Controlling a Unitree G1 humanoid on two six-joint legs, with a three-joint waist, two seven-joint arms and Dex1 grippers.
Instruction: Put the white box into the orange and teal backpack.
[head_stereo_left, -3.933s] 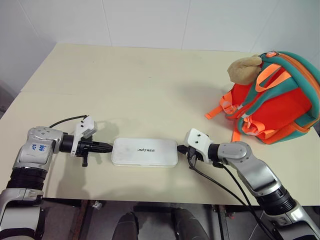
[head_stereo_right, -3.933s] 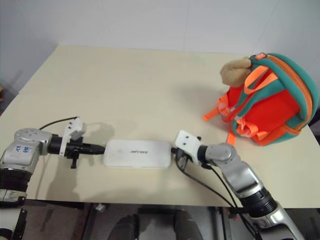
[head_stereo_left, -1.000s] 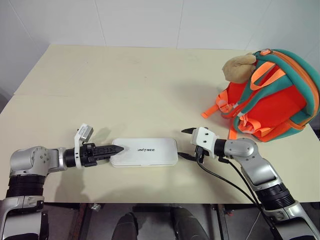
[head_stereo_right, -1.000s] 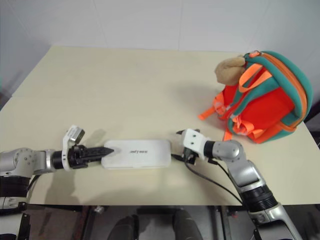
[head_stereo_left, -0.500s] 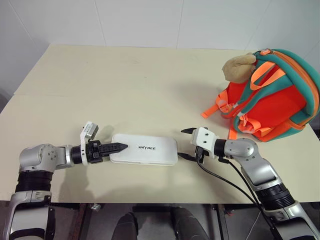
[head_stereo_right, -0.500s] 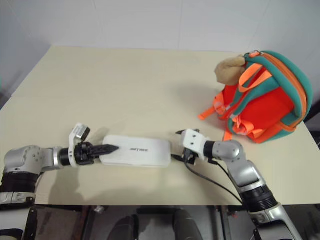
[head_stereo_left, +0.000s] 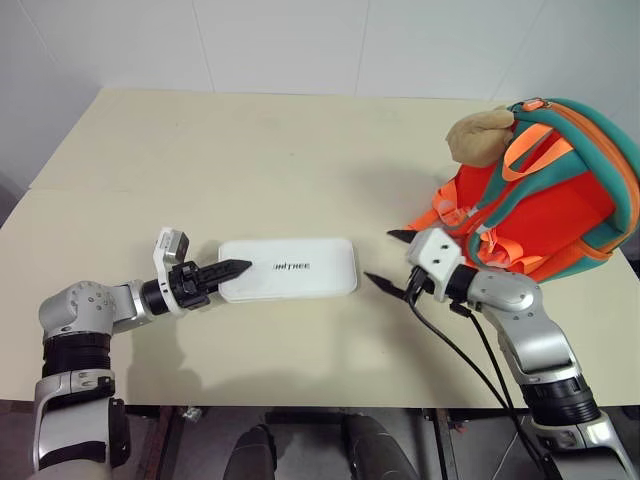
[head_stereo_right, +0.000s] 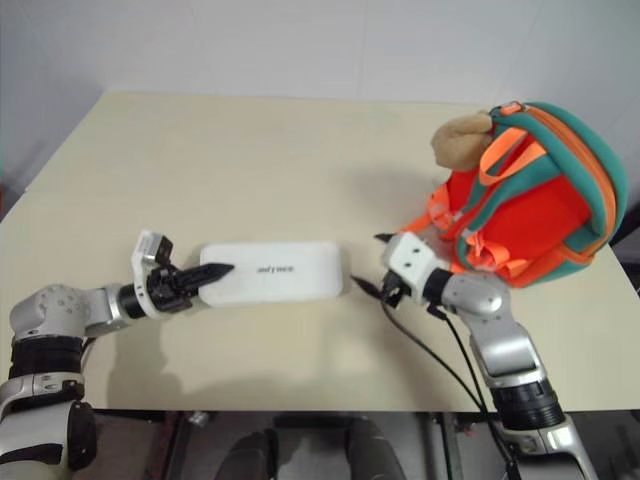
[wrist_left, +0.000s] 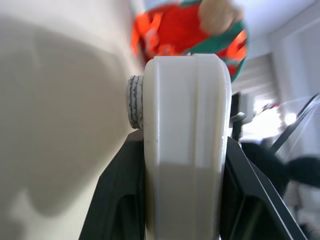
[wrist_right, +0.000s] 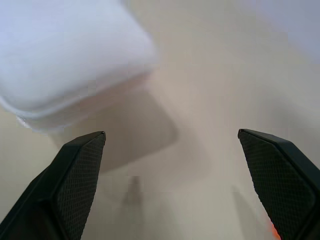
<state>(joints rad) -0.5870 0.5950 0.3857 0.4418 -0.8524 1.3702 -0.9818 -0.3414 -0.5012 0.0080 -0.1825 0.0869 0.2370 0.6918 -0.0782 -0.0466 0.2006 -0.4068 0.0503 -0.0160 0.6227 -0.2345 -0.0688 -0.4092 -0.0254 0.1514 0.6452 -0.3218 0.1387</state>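
Note:
The white box (head_stereo_left: 290, 268) hangs a little above the table, its shadow showing beneath it. My left gripper (head_stereo_left: 234, 268) is shut on its left end. In the left wrist view the box (wrist_left: 184, 150) stands edge-on between the two black fingers (wrist_left: 119, 202). My right gripper (head_stereo_left: 385, 258) is open just off the box's right end, not touching it; in the right wrist view the box's corner (wrist_right: 70, 55) lies ahead of the spread fingertips (wrist_right: 77, 170). The orange and teal backpack (head_stereo_left: 560, 205) stands upright at the table's right side, close behind the right hand.
A tan plush toy (head_stereo_left: 482, 135) sits at the backpack's top left. Orange webbing straps (head_stereo_left: 440, 215) trail onto the table (head_stereo_left: 250, 160) near the right gripper. Both arms reach in across the table's front edge (head_stereo_left: 300, 402). A black cable (head_stereo_left: 450, 345) hangs from the right wrist.
My left gripper has shut on the box's left end and raised it slightly off the table. The right gripper has moved up and to the right, away from the box, staying open.

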